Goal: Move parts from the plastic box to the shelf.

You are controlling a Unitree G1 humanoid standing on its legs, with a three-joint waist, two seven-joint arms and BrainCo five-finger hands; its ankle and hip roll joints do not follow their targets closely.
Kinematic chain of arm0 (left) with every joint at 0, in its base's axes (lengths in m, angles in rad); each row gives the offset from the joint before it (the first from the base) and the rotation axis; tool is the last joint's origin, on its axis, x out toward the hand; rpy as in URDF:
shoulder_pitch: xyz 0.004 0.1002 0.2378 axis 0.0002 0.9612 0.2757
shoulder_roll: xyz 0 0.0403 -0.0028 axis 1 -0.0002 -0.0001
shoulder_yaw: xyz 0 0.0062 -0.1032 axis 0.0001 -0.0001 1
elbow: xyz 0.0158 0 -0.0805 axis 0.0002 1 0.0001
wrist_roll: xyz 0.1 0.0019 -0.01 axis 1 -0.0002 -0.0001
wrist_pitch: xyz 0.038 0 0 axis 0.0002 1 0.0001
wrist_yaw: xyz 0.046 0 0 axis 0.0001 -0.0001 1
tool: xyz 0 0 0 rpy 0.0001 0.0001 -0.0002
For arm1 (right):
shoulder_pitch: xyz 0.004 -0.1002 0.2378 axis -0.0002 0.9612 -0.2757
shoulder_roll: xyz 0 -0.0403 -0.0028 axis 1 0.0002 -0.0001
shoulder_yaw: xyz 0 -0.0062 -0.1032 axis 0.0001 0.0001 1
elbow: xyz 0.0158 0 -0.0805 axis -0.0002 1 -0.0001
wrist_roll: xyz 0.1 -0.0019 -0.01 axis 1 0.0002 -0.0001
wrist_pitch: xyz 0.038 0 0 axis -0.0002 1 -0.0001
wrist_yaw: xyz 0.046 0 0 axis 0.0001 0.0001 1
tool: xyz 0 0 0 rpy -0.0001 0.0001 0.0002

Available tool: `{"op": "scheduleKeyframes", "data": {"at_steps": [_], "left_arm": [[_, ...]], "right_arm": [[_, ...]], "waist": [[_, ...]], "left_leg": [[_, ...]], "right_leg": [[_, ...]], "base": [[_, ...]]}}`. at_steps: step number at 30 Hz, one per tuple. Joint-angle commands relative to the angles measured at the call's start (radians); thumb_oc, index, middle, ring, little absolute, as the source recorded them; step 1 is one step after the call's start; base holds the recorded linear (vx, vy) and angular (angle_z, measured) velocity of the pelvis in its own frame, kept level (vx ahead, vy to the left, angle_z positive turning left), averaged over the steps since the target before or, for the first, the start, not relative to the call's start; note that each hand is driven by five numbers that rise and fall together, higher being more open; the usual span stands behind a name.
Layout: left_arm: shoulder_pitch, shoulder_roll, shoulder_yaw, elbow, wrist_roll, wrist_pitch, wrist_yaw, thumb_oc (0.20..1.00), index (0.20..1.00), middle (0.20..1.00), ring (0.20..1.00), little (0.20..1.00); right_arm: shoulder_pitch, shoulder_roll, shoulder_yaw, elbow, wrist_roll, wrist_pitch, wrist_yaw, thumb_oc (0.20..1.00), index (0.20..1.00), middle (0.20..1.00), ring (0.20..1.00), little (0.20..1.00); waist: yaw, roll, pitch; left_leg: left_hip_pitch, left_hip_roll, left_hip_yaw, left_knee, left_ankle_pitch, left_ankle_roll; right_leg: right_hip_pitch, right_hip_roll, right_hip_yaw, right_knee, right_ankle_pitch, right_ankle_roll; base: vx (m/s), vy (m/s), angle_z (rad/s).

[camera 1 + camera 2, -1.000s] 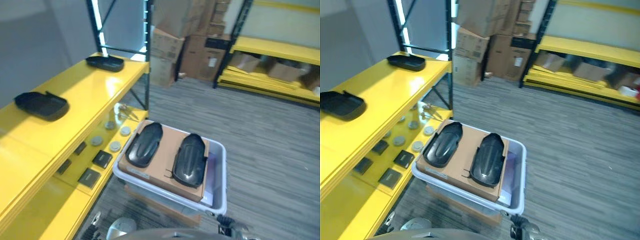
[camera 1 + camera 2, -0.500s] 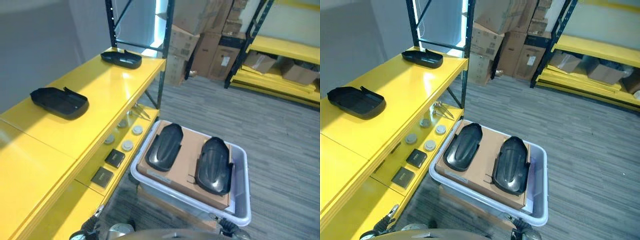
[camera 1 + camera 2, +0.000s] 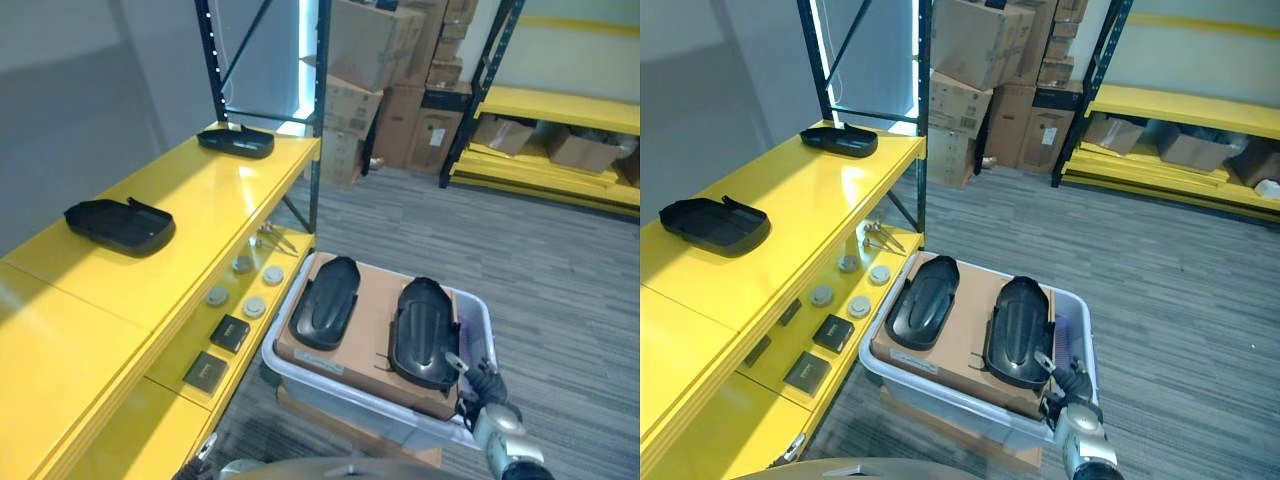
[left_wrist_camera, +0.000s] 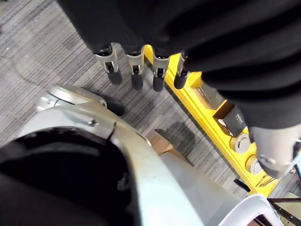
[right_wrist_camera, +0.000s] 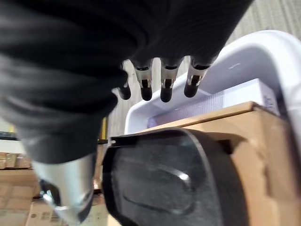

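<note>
Beside the plastic box (image 3: 1077, 308), the right robot hand (image 3: 1072, 386) has risen, open.

Stacked cardboard boxes (image 3: 375, 70) stand at the back on grey carpet (image 3: 560, 260), beside a second yellow rack (image 3: 1185, 135) with more cartons (image 3: 1185, 148) on its lower level.

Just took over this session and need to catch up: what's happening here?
The robot is moving black parts from a plastic box to the yellow shelf. Two parts already lie on the shelf; two more sit on cardboard in the box. The right hand, open, is beside the right-hand part, not gripping it. The left hand hangs open by the yellow shelf.
</note>
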Motion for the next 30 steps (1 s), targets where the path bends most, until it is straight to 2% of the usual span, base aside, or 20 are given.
{"op": "scheduleKeyframes", "data": {"at_steps": [1, 6, 10, 12, 14, 19, 22, 30], "left_arm": [[-0.053, 0.003, -0.009, 0.045, -0.035, 0.018, -0.063, 1.000, 1.000, 1.000, 1.000, 1.000], [-0.040, -0.001, -0.001, 0.047, -0.048, 0.021, -0.076, 1.000, 1.000, 1.000, 1.000, 1.000], [-0.027, 0.006, 0.053, 0.050, -0.044, 0.019, -0.088, 1.000, 1.000, 1.000, 1.000, 1.000], [-0.026, 0.006, 0.059, 0.051, -0.040, 0.015, -0.090, 1.000, 1.000, 1.000, 1.000, 1.000], [-0.018, 0.008, 0.067, 0.055, -0.039, -0.011, -0.097, 1.000, 1.000, 1.000, 1.000, 1.000], [-0.009, 0.023, 0.049, 0.049, -0.022, -0.008, -0.112, 1.000, 1.000, 1.000, 1.000, 1.000], [0.001, 0.042, 0.039, 0.051, -0.009, -0.003, -0.127, 1.000, 1.000, 1.000, 1.000, 1.000], [0.022, 0.068, 0.036, 0.047, -0.005, -0.009, -0.155, 1.000, 1.000, 1.000, 1.000, 1.000]], "right_arm": [[-0.063, -0.049, -0.018, -0.057, 0.004, -0.019, -0.010, 1.000, 1.000, 1.000, 1.000, 1.000], [-0.091, -0.062, -0.047, -0.142, -0.005, -0.016, -0.081, 1.000, 1.000, 1.000, 1.000, 1.000], [-0.085, -0.075, -0.091, -0.275, -0.108, 0.045, -0.139, 1.000, 1.000, 1.000, 1.000, 1.000], [-0.084, -0.079, -0.097, -0.279, -0.122, 0.059, -0.149, 1.000, 1.000, 1.000, 1.000, 1.000], [-0.097, -0.116, -0.122, -0.226, -0.166, 0.099, -0.201, 1.000, 1.000, 1.000, 1.000, 1.000], [-0.129, -0.177, -0.141, -0.089, -0.166, 0.079, -0.240, 1.000, 1.000, 1.000, 1.000, 1.000], [-0.144, -0.210, -0.158, 0.013, -0.143, 0.043, -0.249, 1.000, 1.000, 1.000, 1.000, 1.000], [-0.160, -0.257, -0.180, 0.105, -0.094, 0.025, -0.227, 1.000, 1.000, 1.000, 1.000, 1.000]], "waist": [[0.022, -0.003, -0.005], [0.025, -0.003, -0.010], [0.021, -0.005, -0.011], [0.021, -0.007, -0.012], [0.029, -0.011, -0.010], [0.057, -0.015, -0.003], [0.078, -0.016, 0.007], [0.102, -0.015, 0.033]], "left_leg": [[0.013, -0.005, -0.061, 0.002, -0.067, 0.013], [0.016, -0.008, -0.064, -0.002, -0.070, 0.018], [0.017, -0.011, -0.061, -0.002, -0.075, 0.022], [0.017, -0.012, -0.060, -0.002, -0.075, 0.022], [0.016, -0.009, -0.052, -0.002, -0.079, 0.023], [0.004, -0.009, -0.058, 0.000, -0.079, 0.025], [-0.012, -0.008, -0.070, -0.002, -0.076, 0.024], [-0.036, -0.004, -0.087, -0.002, -0.071, 0.021]], "right_leg": [[-0.029, 0.026, 0.029, 0.045, -0.023, 0.019], [-0.032, 0.030, 0.037, 0.053, -0.031, 0.018], [-0.037, 0.032, 0.044, 0.057, -0.035, 0.020], [-0.038, 0.032, 0.044, 0.058, -0.035, 0.020], [-0.038, 0.032, 0.036, 0.065, -0.046, 0.018], [-0.043, 0.031, 0.017, 0.070, -0.052, 0.021], [-0.051, 0.032, 0.001, 0.070, -0.051, 0.027], [-0.070, 0.028, -0.023, 0.075, -0.045, 0.040]], "base": [[0.00, 0.042, 0.05], [0.00, 0.021, 0.01], [0.04, 0.037, -0.02], [0.07, 0.019, -0.03], [0.16, 0.024, -0.07], [0.09, -0.009, -0.06], [0.06, -0.021, -0.02], [0.00, 0.004, 0.03]]}}
